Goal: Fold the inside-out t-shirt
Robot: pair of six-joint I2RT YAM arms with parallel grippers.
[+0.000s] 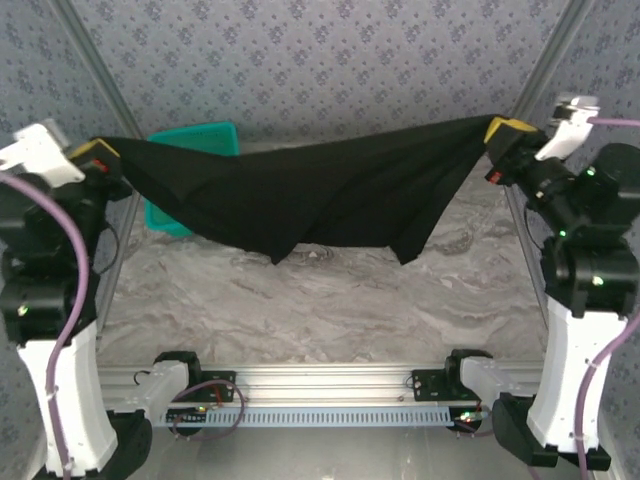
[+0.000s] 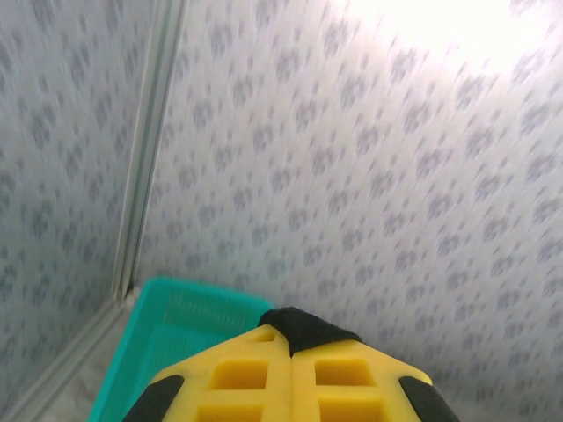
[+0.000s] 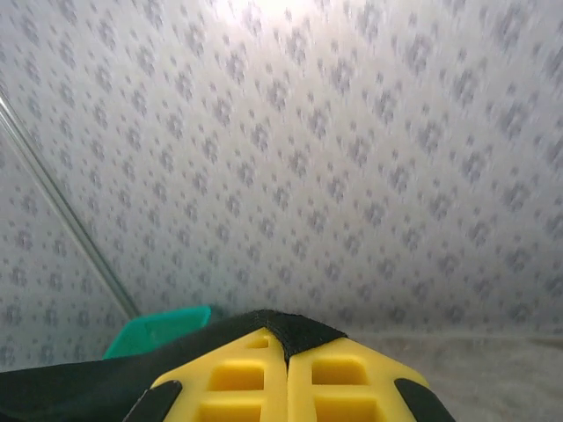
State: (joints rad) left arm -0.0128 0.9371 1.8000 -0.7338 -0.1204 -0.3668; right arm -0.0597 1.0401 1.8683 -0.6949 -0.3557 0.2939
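Note:
The black t-shirt (image 1: 320, 195) hangs stretched in the air between my two grippers, sagging in the middle with two corners drooping toward the table. At the upper left my left gripper (image 1: 100, 152) is shut on one end of it. In the left wrist view a fold of black cloth (image 2: 308, 330) pokes out between the closed yellow fingers (image 2: 237, 378). My right gripper (image 1: 503, 132) at the upper right is shut on the other end. The right wrist view shows black cloth (image 3: 299, 330) pinched at the fingertips (image 3: 352, 378) and trailing off to the left.
A teal mesh basket (image 1: 195, 140) stands at the back left, partly hidden behind the hanging shirt. The marbled grey tabletop (image 1: 330, 300) lies below. Patterned walls and metal frame posts (image 1: 120, 240) close the sides.

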